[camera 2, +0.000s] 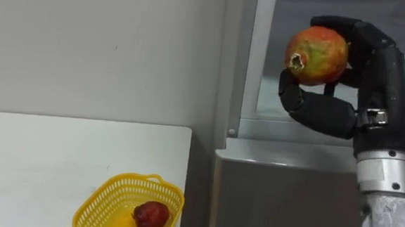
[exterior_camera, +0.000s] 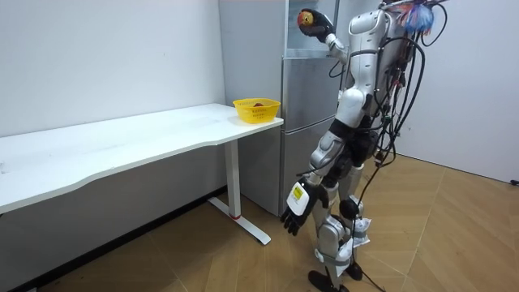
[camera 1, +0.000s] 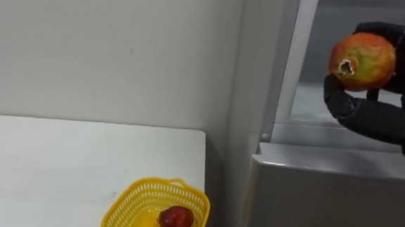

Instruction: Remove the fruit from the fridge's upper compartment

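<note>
Right robot hand [camera 2: 377, 78] clamped round red-orange fruit [camera 2: 317, 55], raised before fridge [camera 2: 282, 196]; left robot hand [exterior_camera: 293, 217] hangs, fingers relaxed.

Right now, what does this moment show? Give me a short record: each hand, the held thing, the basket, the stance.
right hand: raised before the upper part of the grey fridge, fingers curled round the fruit
held thing: round red-and-yellow fruit
left hand: hangs open by the thigh, holding nothing
basket: yellow plastic mesh basket at the corner of the white table next to the fridge, with one dark red fruit inside
stance: upright on the wooden floor, facing the fridge
</note>
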`<state>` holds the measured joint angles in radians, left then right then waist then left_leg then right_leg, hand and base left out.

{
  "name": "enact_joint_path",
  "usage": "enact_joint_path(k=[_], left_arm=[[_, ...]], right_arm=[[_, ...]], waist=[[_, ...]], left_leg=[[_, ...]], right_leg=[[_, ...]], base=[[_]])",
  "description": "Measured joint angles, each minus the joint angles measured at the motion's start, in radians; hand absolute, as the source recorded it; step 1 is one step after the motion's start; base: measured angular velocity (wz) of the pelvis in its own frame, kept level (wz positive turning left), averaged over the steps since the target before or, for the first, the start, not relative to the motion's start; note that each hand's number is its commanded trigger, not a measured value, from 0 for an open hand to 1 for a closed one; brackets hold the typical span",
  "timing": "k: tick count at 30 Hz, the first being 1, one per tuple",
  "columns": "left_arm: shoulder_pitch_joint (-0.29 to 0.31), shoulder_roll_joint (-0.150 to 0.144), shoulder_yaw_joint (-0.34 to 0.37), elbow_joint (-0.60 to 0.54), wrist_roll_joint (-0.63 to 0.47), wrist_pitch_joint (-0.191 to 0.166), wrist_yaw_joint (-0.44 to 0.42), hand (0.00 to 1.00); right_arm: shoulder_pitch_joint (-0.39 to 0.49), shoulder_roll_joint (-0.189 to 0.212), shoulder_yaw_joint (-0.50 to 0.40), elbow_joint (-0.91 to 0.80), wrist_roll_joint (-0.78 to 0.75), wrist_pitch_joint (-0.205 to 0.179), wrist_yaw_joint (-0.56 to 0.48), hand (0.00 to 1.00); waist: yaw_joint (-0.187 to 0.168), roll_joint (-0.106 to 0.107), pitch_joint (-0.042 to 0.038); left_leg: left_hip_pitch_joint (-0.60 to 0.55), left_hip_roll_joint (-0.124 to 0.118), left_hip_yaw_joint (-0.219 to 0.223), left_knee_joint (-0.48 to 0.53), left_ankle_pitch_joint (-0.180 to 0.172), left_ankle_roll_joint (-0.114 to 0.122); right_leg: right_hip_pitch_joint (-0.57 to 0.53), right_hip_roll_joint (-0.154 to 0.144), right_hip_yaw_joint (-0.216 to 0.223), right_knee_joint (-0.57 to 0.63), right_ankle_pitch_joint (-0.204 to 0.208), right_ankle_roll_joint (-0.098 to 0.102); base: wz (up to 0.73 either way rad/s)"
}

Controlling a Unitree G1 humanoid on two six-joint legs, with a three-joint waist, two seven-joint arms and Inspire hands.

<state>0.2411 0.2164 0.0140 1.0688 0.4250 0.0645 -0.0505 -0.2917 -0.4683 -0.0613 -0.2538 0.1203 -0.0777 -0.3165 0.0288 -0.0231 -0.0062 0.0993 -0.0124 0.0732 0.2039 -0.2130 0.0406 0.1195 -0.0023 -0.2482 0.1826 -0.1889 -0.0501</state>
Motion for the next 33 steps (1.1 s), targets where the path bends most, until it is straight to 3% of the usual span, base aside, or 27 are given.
enact_joint_path(k=[4,8,14,18,23,27,33], left_arm=[[-0.014,0.0,-0.005,0.033,0.0,-0.012,0.0,0.0],[-0.021,0.001,-0.017,0.034,0.0,-0.019,0.0,0.0],[-0.036,0.002,-0.058,0.034,-0.001,-0.022,-0.006,0.0],[-0.062,0.002,-0.075,0.036,-0.001,-0.04,-0.006,0.0],[-0.093,0.006,-0.081,0.05,-0.001,-0.047,-0.007,0.0],[-0.099,0.016,-0.091,0.051,0.0,-0.047,-0.021,0.0],[-0.103,0.04,-0.117,0.051,-0.001,-0.048,-0.049,0.0]], right_arm=[[0.003,0.022,0.002,-0.062,-0.093,-0.024,-0.033,1.0],[0.004,0.034,0.027,-0.13,-0.178,-0.033,-0.04,1.0],[0.004,0.035,0.12,-0.19,-0.256,-0.043,0.031,1.0],[0.004,0.042,0.178,-0.191,-0.336,-0.048,0.083,1.0],[0.002,0.047,0.264,-0.188,-0.459,-0.064,0.149,1.0],[-0.013,0.086,0.305,-0.17,-0.548,-0.062,0.171,1.0],[-0.087,0.089,0.367,-0.035,-0.551,-0.064,0.199,1.0]], waist=[[0.001,-0.002,0.0042],[0.004,-0.009,0.0022],[0.009,-0.036,0.0043],[0.049,-0.056,0.0022],[0.09,-0.057,0.0035],[0.114,-0.07,0.0159],[0.143,-0.088,0.0212]], left_leg=[[-0.002,0.0,0.007,-0.001,0.0,0.0],[-0.004,0.0,0.005,-0.007,0.0,0.0],[-0.003,0.0,0.003,-0.006,0.0,0.0],[-0.008,0.0,0.006,-0.006,0.0,0.0],[-0.006,0.001,0.004,-0.006,0.0,0.0],[-0.009,0.001,-0.009,-0.006,-0.002,-0.002],[-0.019,-0.001,-0.019,0.002,-0.002,-0.001]], right_leg=[[-0.003,0.0,0.002,0.001,-0.003,0.001],[-0.007,0.0,0.003,0.002,-0.003,0.001],[-0.007,0.0,0.002,0.002,-0.003,0.001],[-0.011,0.0,0.002,0.002,-0.003,0.001],[-0.009,0.0,0.001,0.004,-0.002,0.001],[-0.006,0.0,-0.009,0.005,-0.002,0.0],[-0.007,-0.004,-0.029,0.003,-0.002,0.0]], base=[[0.0],[0.0],[0.0],[0.0],[0.0],[0.08],[0.05]])
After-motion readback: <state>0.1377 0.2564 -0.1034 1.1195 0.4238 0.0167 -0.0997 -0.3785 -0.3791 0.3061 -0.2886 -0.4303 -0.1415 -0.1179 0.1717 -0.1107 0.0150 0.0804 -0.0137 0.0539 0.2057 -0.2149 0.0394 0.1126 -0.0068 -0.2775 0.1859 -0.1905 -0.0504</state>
